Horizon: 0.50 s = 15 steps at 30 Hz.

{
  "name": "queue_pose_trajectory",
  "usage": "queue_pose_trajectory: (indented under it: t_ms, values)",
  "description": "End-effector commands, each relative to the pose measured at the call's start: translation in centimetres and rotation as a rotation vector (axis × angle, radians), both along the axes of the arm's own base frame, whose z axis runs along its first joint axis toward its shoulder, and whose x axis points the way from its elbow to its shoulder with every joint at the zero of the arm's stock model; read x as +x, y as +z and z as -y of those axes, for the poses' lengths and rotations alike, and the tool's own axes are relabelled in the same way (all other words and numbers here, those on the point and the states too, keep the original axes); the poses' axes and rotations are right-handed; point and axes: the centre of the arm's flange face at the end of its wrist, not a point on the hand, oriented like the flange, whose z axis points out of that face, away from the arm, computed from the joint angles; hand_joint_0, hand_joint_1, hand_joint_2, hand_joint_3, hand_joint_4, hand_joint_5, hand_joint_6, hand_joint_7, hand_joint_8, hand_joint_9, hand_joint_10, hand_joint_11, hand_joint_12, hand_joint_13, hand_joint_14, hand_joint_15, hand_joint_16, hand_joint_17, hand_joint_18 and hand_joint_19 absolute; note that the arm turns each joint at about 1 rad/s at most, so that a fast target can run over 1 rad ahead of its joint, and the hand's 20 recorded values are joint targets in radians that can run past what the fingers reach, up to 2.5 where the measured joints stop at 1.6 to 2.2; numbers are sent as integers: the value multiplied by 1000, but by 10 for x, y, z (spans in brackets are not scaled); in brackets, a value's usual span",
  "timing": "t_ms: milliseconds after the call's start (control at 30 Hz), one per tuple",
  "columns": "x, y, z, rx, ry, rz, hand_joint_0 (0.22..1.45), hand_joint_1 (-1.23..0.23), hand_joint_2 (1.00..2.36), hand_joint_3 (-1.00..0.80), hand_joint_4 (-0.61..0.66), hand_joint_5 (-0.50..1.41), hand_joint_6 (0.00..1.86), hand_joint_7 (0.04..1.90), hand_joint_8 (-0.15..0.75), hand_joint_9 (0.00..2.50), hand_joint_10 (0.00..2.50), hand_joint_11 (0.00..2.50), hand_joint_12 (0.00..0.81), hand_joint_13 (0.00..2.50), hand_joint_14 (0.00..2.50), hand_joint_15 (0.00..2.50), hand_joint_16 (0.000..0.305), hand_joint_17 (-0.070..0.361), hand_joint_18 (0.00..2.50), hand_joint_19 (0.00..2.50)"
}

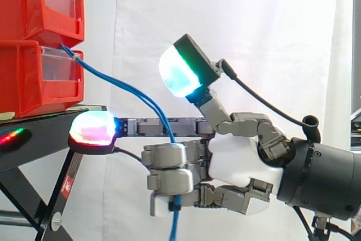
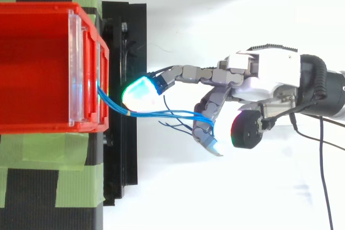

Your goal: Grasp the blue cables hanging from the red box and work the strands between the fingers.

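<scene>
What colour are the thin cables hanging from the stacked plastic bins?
Blue. The thin blue cables show best in the side view.

Against red bins and black stand, blue cables; robot hand white-grey, pads cyan-green.

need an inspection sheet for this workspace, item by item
surface: black stand, green tape on its top
job's things: two red bins stacked on the stand, blue cables coming from the lower one
clutter: nothing seen
hand: hand beside the stand, fingers curled round the blue cables, one finger straight toward the stand
cables: strands run from the bin into the fingers, ends hang below
surroundings: white curtain behind
</scene>
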Motion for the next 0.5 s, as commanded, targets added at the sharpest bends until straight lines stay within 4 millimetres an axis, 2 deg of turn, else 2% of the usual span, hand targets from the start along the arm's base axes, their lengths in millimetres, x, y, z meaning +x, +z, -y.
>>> queue_pose_trajectory:
  t_ms: [0, 67, 100, 167, 200, 233, 300, 333, 367, 400, 467]
  values:
    - [0, 0, 0, 1, 0, 0, 754, -493, 1000, -1000, 228, -131, 8, 716, 350, 1171, 117, 1746, 393, 1328, 0, 1716, 54, 121, 1063, 1010]
    - [0, 0, 0, 1, 0, 0, 754, -494, 1000, -1000, 226, -130, 8, 717, 350, 1127, 315, 1765, 388, 1289, 254, 1711, 54, 122, 1136, 1135]
    - [0, 1, 0, 3, 4, 2, 755, -495, 1000, -1000, 226, -128, 8, 724, 346, 1066, 583, 1759, 396, 1241, 542, 1661, 54, 122, 1166, 1176]
    - [0, 1, 0, 5, 4, 2, 754, -498, 1000, -1000, 229, -127, 8, 730, 343, 999, 955, 1729, 395, 1194, 886, 1614, 52, 118, 1235, 1300]
    - [0, 1, 0, 5, 4, 2, 754, -499, 1000, -1000, 232, -120, 8, 738, 347, 951, 1236, 1706, 389, 1166, 1114, 1553, 51, 115, 1275, 1388]
    - [0, 1, -1, 6, 6, 4, 753, -499, 1000, -1000, 231, -119, 8, 737, 348, 939, 1311, 1701, 391, 1149, 1277, 1528, 51, 115, 1321, 1454]
    - [0, 1, -1, 8, 10, 4, 750, -505, 1000, -1000, 247, -100, 9, 756, 358, 879, 1827, 1735, 413, 1099, 1791, 1483, 52, 116, 1468, 1675]
    - [0, 1, -1, 9, 12, 5, 749, -506, 1000, -1000, 254, -91, 9, 762, 359, 869, 1909, 1731, 412, 1090, 1855, 1489, 51, 115, 1485, 1722]
    - [0, 2, -1, 10, 12, 6, 751, -505, 1000, -1000, 261, -82, 9, 773, 355, 856, 2120, 1785, 420, 1080, 2096, 1499, 53, 119, 1533, 1779]
    - [0, 2, -1, 10, 12, 6, 748, -507, 1000, -1000, 271, -56, 10, 791, 364, 860, 2368, 1844, 426, 1072, 2293, 1501, 54, 122, 1566, 1681]
    - [0, 2, -1, 11, 12, 8, 744, -510, 1000, -1000, 287, -42, 11, 809, 374, 866, 2500, 1858, 425, 1063, 2462, 1507, 56, 127, 1583, 1601]
